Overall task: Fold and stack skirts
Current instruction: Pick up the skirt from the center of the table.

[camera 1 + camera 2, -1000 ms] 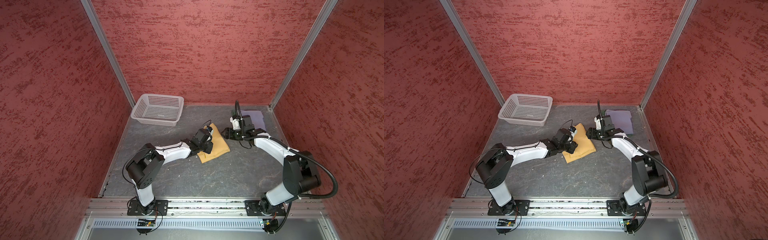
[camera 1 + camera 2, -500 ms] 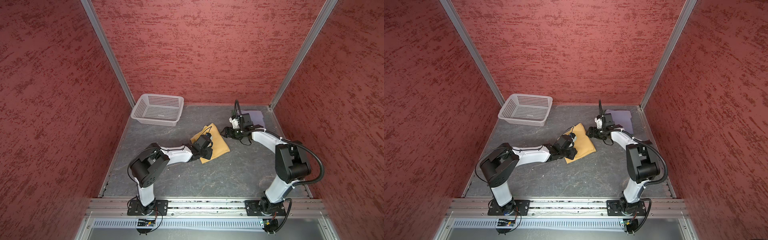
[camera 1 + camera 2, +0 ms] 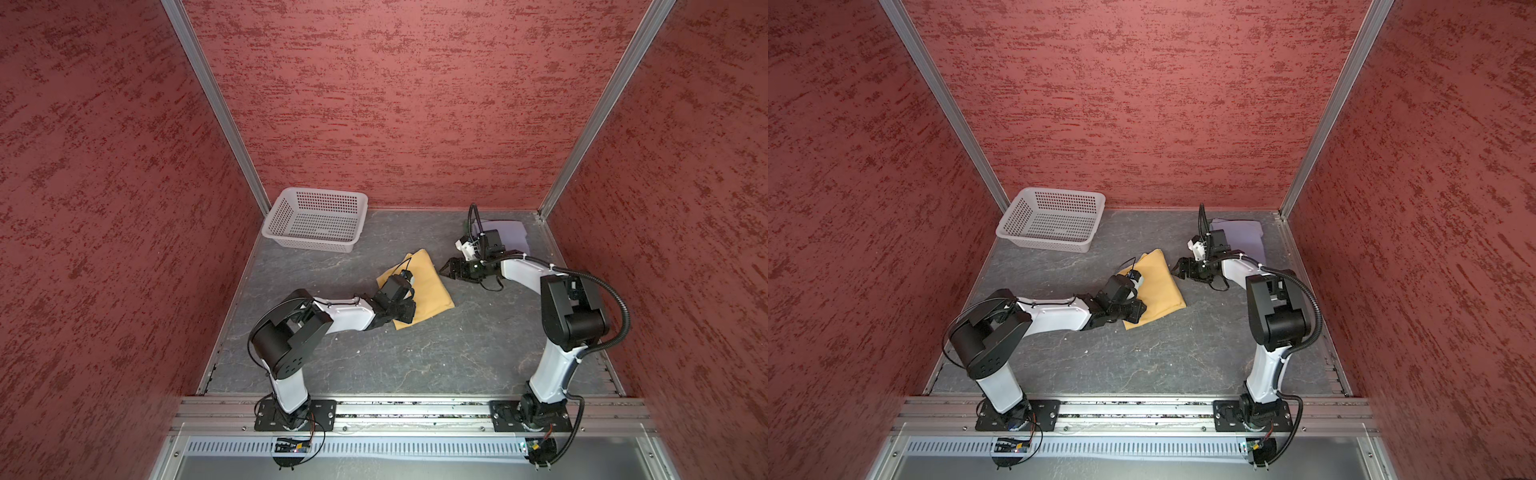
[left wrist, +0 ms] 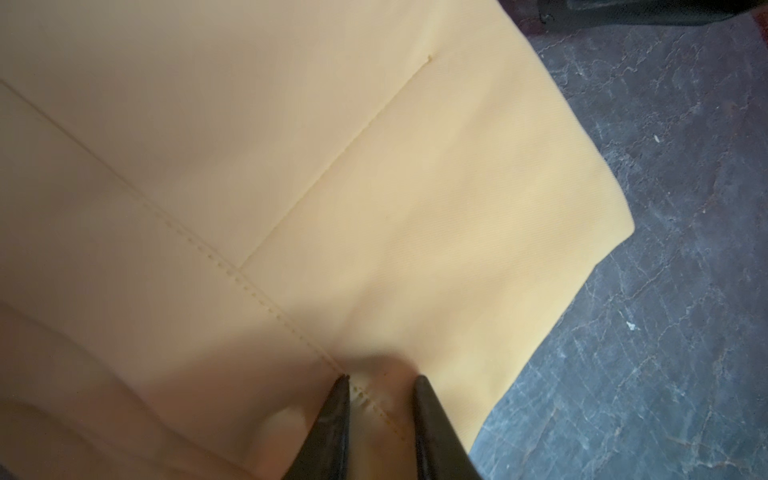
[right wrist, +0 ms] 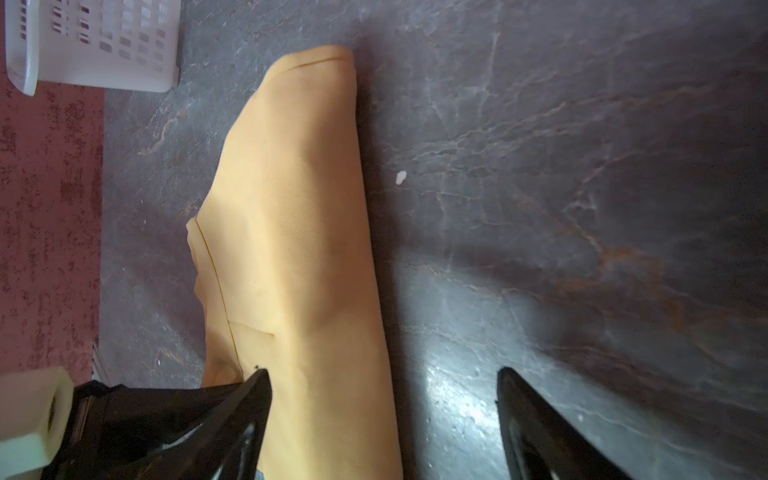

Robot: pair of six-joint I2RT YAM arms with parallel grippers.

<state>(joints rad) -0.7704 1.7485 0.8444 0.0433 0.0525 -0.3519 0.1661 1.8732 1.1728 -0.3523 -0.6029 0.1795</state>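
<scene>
**Yellow skirt folded, stacking still to come**

Over the past second the right gripper (image 3: 445, 271) has let its jaws spread wide while its arm's elbow swung inward. The left gripper (image 4: 381, 377) has drawn back across the mustard-yellow cloth skirt (image 3: 428, 286) toward that skirt's near edge, and the skirt itself has barely shifted. The right gripper's jaws now stand well apart with nothing between them, low over the dark grey marbled tabletop (image 3: 457, 353) and just beside the skirt's edge. The left gripper's jaws are nearly together. Its wrist view shows a stitched seam and a small pucker of yellow cloth caught between the fingertips (image 4: 332, 415) — it appears clamped on the skirt.

That skirt lies under and just ahead of the left gripper as a folded, roughly rectangular packet. Behind the right gripper, close to its wrist, a pale lavender-grey cloth skirt (image 3: 1246, 237) lies flat and folded. A sliver of dark green cloth shows at the lavender cloth's left edge, and how much of it lies beneath the lavender cloth cannot be told. The white perforated plastic basket (image 3: 309, 245), well off beyond the left gripper, holds no cloth.

Judged from this, the folding looks largely done for the yellow and lavender skirts. What is left is the stacking — carrying the yellow packet over to the lavender one and setting it squarely on top, perhaps after a last tidy of its edges.

No brand, label or writing can be read anywhere.
</scene>
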